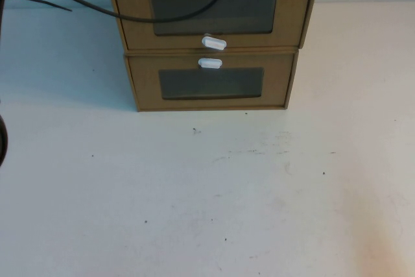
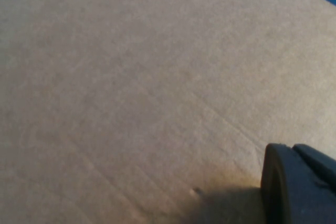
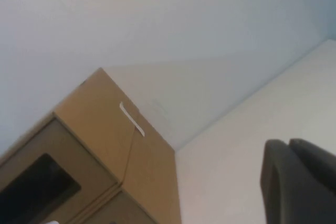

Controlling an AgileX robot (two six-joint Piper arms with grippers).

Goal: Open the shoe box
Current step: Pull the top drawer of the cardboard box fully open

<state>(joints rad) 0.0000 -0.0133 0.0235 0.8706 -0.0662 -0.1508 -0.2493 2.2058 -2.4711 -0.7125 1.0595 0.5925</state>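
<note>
Facing box, left gripper, right gripper over table

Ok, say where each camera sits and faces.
High view: raised on the robot's side, looking down at the table and two stacked shoe boxes; of the robot only a cable and bits of the left arm show.
Left wrist view: close to plain cardboard; left hand at the frame's edge.
Right wrist view: right of the boxes, facing their side; right hand, shut, at the edge.
Shared: high and right wrist both show the boxes' windowed fronts.

Two plain brown shoe boxes — dark grey windows, white handles — on a white, dark-speckled table.
</note>
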